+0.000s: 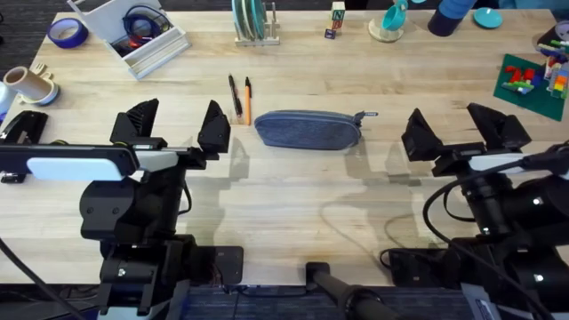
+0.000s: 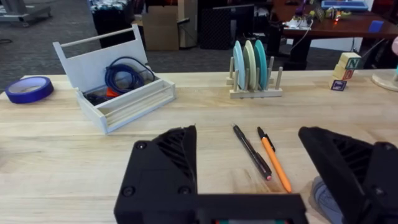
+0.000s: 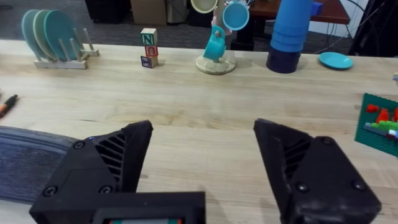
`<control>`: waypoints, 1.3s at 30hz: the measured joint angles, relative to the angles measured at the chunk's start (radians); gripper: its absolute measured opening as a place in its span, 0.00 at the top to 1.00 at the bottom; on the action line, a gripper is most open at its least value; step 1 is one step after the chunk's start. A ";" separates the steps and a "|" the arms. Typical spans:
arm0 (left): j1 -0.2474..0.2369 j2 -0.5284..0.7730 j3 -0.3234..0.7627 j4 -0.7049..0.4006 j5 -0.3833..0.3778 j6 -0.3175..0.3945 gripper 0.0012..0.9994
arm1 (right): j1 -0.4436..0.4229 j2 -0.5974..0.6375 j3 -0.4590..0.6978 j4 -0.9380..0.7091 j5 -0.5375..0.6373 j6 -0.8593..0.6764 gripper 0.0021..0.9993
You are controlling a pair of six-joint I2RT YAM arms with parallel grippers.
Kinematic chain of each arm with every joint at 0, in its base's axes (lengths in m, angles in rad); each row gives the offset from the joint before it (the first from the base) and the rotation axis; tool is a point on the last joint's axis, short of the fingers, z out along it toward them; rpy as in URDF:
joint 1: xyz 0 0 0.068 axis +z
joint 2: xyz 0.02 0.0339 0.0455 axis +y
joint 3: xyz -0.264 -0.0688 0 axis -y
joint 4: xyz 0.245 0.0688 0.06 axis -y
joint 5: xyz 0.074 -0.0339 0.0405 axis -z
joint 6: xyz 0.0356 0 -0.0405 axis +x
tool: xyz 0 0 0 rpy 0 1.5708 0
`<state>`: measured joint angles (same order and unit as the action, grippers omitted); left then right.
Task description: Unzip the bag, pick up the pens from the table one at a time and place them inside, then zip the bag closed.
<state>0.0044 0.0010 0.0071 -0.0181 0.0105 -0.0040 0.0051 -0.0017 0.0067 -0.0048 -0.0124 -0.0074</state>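
A robotics lab, by the look of it: two arms mounted at a light wooden table [image 1: 293,191] strewn with test props, a plate rack [image 2: 254,68], alphabet blocks [image 3: 148,48], a mug tree [image 3: 217,43] and toy bricks [image 1: 533,80], desks and boxes behind.

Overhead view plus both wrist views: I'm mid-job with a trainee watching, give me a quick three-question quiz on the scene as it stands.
1. True or false: the black pen and the orange pen already lie inside the bag.
2. Which gripper is nearer the pens? A) left gripper B) right gripper
3. Fill in: the bag's zipper pull points toward the ___ gripper.

Key:
1. False; both pens lie on the table beside the bag's end.
2. A.
3. Right.
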 joint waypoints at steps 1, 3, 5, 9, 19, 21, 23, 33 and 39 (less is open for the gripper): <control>0.000 0.000 0.000 0.000 0.000 0.000 0.00 | 0.000 0.000 0.000 0.000 0.000 0.000 0.00; 0.000 0.000 0.000 0.000 0.000 0.001 0.00 | 0.000 0.001 0.000 -0.001 -0.001 0.000 0.00; 0.000 0.000 0.000 0.000 0.000 0.001 0.00 | 0.000 0.001 0.000 -0.002 -0.002 0.000 0.00; 0.000 0.000 0.000 0.000 0.000 0.001 0.00 | 0.000 0.001 0.000 -0.003 -0.002 0.000 0.00; 0.000 0.000 0.000 0.000 0.000 0.004 0.00 | 0.000 0.001 0.000 -0.004 -0.002 0.000 0.00; 0.000 0.000 0.000 0.003 0.000 0.004 0.00 | 0.000 0.001 0.000 -0.004 -0.002 0.000 0.00; 0.000 0.000 0.000 0.007 0.000 0.004 0.00 | 0.000 0.001 0.000 -0.003 -0.002 0.000 0.00; 0.000 0.000 0.002 0.014 0.000 0.017 0.00 | 0.000 0.001 0.002 -0.003 -0.002 -0.001 0.00; 0.000 0.000 0.078 -0.067 0.000 0.041 0.00 | 0.000 0.001 0.039 -0.044 -0.004 -0.015 0.00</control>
<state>0.0044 0.0010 0.0846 -0.0849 0.0109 0.0373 0.0051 -0.0010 0.0460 -0.0492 -0.0160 -0.0225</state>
